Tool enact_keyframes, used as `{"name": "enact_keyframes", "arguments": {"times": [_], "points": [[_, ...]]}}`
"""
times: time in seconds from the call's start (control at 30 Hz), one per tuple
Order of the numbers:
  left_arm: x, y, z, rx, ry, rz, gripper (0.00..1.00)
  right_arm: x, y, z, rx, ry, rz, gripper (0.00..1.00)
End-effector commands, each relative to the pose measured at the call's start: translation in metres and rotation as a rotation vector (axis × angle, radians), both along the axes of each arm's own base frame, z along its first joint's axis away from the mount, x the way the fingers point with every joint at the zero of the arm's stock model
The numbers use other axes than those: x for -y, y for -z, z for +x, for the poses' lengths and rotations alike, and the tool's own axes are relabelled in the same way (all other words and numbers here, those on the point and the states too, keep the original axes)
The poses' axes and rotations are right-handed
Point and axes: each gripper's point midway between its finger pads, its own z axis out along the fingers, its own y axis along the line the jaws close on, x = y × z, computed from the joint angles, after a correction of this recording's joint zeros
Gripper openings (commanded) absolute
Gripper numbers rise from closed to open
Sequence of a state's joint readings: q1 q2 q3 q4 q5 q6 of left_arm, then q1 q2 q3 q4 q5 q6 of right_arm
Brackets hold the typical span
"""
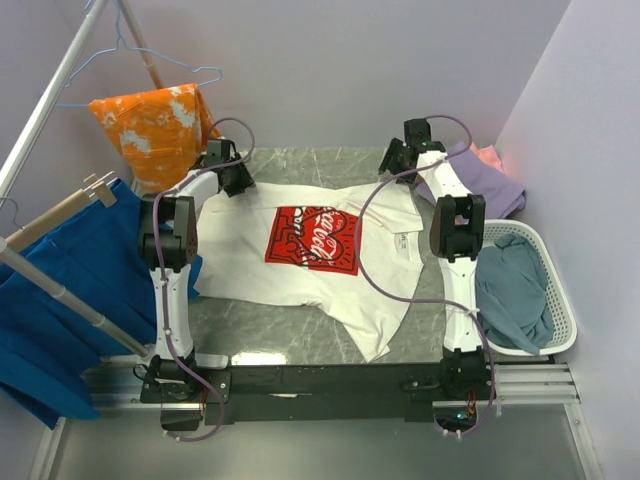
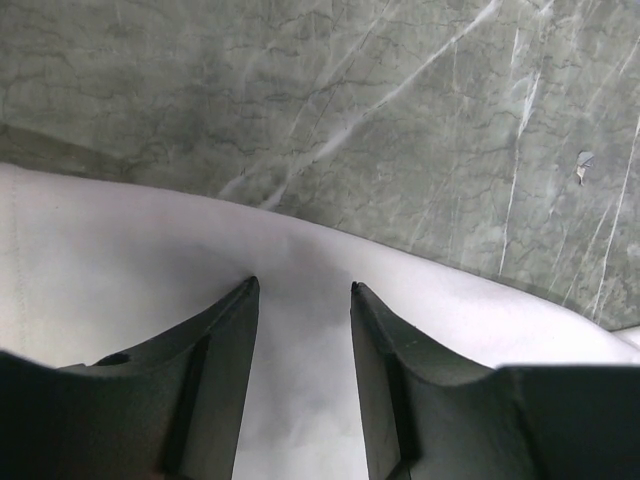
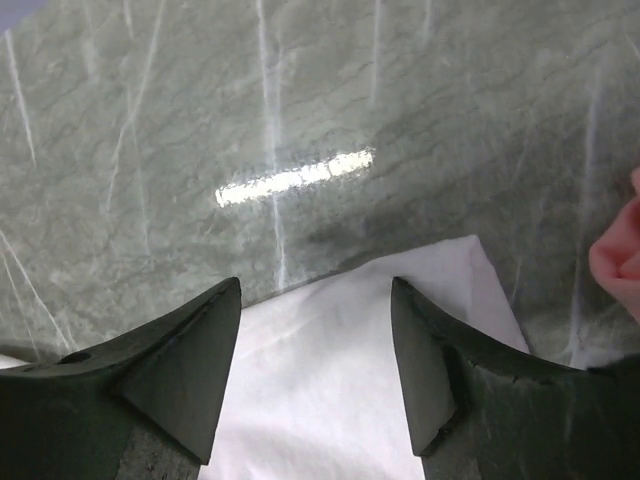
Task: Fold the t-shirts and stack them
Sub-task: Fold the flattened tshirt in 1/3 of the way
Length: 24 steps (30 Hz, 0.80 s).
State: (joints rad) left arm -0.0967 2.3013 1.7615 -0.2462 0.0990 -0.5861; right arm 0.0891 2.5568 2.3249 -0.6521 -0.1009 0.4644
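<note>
1. A robot test cell dressed up as a laundry corner: the left arm (image 1: 170, 260) and right arm (image 1: 455, 250) are bolted to a black rail (image 1: 330, 380) at the edge of a marble-patterned table (image 1: 270, 325).
2. Plain lilac walls (image 1: 350, 60) box it in closely.
3. The laundry props are a metal clothes rack (image 1: 48, 95) with hangers, a white laundry basket (image 1: 560, 300) and a printed t-shirt (image 1: 240, 255).

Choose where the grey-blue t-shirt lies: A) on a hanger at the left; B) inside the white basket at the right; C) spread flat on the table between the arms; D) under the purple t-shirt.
B: the grey-blue t-shirt lies crumpled inside the white basket; the white t-shirt is the one spread flat.
</note>
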Motion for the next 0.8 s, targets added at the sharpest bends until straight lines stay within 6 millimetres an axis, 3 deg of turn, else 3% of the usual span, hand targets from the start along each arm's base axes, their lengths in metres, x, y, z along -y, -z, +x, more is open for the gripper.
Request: {"name": "enact_keyframes", "arguments": {"times": [0.0,0.03,0.1,0.13,0.27,0.37,0.5,0.53,0.63,0.77], "points": [[-0.001,0.013,-0.021,-0.061,0.037,-0.002,0.48,-0.005,-0.090,0.011,0.226,-0.082,-0.014,0.70],[0.003,0.006,-0.023,-0.044,0.051,-0.018,0.49,-0.007,-0.116,0.003,0.270,-0.096,-0.011,0.70],[0.005,-0.016,-0.029,0.011,0.053,-0.026,0.50,-0.013,-0.137,-0.010,0.303,-0.125,0.000,0.70],[0.005,-0.023,-0.032,0.025,0.052,-0.035,0.51,-0.015,-0.153,-0.027,0.326,-0.142,0.004,0.70],[0.026,-0.061,-0.047,0.104,0.111,-0.083,0.53,-0.033,-0.159,-0.078,0.305,-0.179,0.048,0.71],[0.055,-0.076,-0.062,0.125,0.181,-0.109,0.53,-0.052,-0.134,-0.115,0.226,-0.210,0.122,0.69],[0.102,-0.068,-0.085,0.088,0.257,-0.106,0.51,-0.070,-0.099,-0.145,0.157,-0.232,0.116,0.65],[0.107,-0.065,-0.089,0.078,0.260,-0.102,0.51,-0.077,-0.084,-0.155,0.123,-0.248,0.110,0.65],[0.121,-0.060,-0.102,0.066,0.272,-0.082,0.51,-0.087,-0.063,-0.166,0.091,-0.261,0.100,0.57],[0.122,-0.053,-0.111,0.047,0.272,-0.064,0.50,-0.089,-0.047,-0.165,0.064,-0.261,0.051,0.55]]}}
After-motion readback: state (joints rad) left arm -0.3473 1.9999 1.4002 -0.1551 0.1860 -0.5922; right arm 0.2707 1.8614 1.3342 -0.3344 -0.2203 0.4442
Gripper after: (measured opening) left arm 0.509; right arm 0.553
